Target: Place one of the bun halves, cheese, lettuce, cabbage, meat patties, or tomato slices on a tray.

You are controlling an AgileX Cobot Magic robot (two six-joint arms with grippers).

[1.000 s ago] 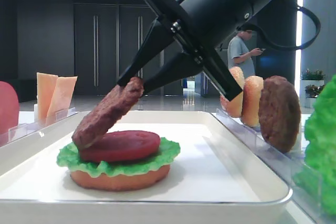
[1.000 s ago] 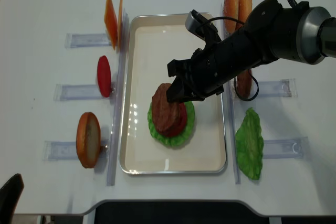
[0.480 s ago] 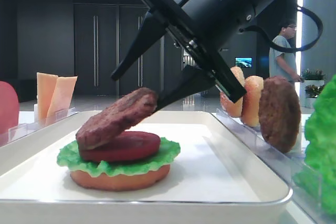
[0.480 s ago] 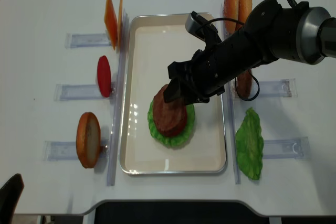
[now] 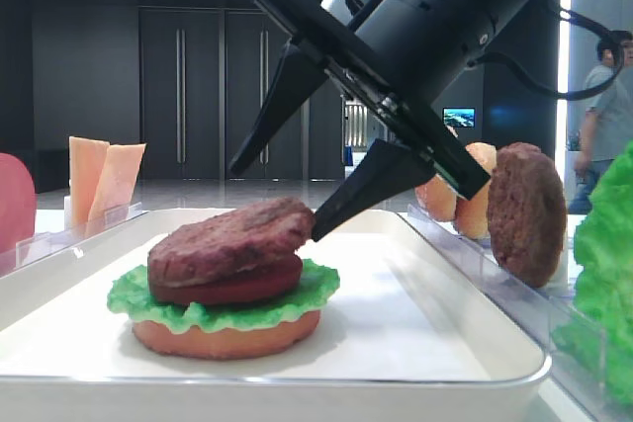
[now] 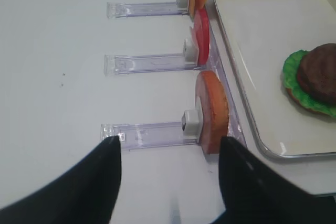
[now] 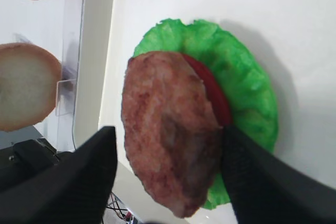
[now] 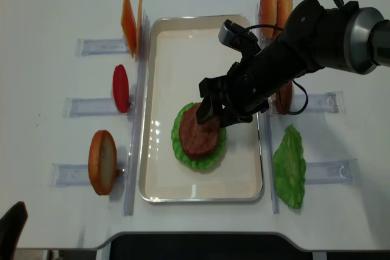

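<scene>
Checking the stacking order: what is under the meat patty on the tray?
Under the patty show a tomato slice, lettuce and a bun half; their middles are covered.

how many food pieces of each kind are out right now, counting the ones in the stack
bun halves: 4
meat patties: 2
tomato slices: 2
lettuce leaves: 2
cheese slices: 2
total: 12

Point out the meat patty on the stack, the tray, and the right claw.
meat patty [image 5: 229,244], low side view, its top face
tray [image 8: 243,189], overhead view, bare floor
right claw [image 5: 280,197], low side view, between fingertips
</scene>
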